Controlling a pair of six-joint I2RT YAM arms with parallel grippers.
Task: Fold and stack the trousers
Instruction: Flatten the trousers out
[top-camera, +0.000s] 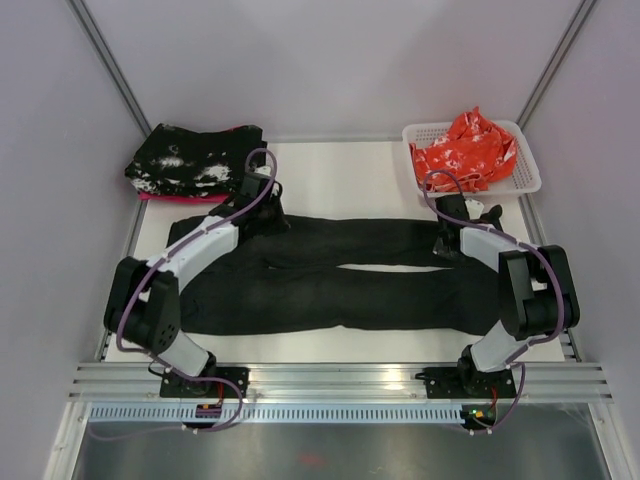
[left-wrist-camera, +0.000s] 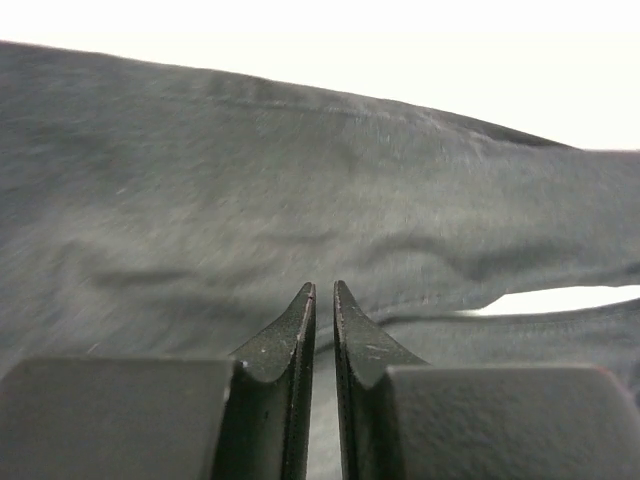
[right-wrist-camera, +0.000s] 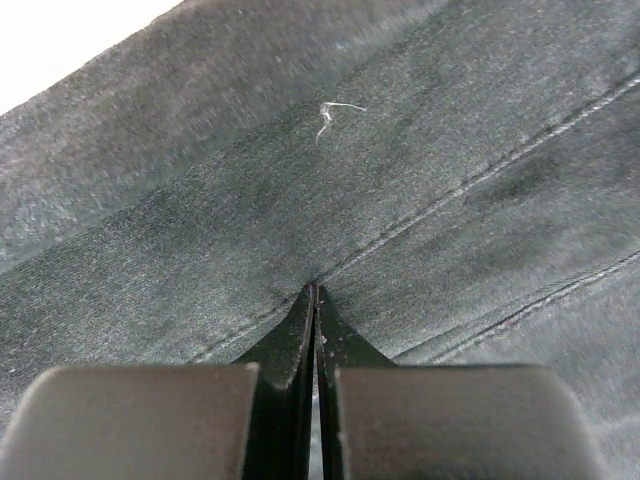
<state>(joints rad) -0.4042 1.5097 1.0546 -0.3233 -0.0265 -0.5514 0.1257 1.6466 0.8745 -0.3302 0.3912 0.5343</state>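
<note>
Shut over black trousers (top-camera: 330, 300) with left claw (left-wrist-camera: 324, 288) and right claw (right-wrist-camera: 315, 290) alike, cloth spread beneath both claws, trailing nearer across the bench (top-camera: 340, 175).

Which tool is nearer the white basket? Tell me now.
Right. The right tool rests on the trousers just before the basket; the left tool is far across, beside the speckled cloth.
</note>
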